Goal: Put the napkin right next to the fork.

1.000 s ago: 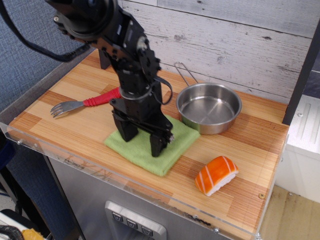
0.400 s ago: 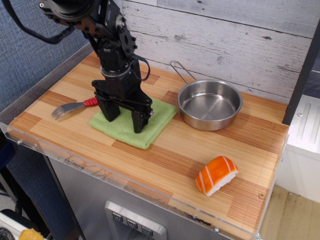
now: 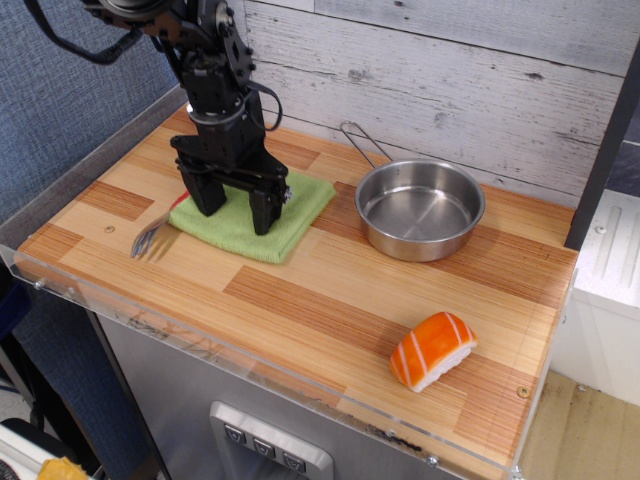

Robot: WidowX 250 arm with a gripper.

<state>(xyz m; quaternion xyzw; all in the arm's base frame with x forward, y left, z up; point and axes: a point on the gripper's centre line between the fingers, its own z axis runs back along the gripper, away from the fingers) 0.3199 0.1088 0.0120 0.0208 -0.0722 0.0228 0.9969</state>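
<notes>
The light green napkin [image 3: 296, 205] lies flat on the wooden table, left of the steel pan. My gripper [image 3: 236, 206] stands over the napkin's left half, jaws apart, with both fingertips [image 3: 262, 218] down on the cloth and nothing held between them. The fork [image 3: 151, 239] lies at the napkin's left edge, its grey tines pointing to the front. Only a bit of its red handle [image 3: 180, 202] shows beside the finger on the left; the remainder is hidden by the gripper and cloth. The cloth touches or overlaps the handle.
A steel pan [image 3: 419, 211] with a wire handle stands right of the napkin, a small gap between them. A salmon sushi piece [image 3: 432, 349] lies at the front right. The table's front edge has a clear plastic lip [image 3: 250, 372]. A plank wall runs along the back.
The gripper has slid left and back with the napkin under its fingertips, away from the pan. The fork has turned, tines now pointing frontward, and its handle is mostly covered.
</notes>
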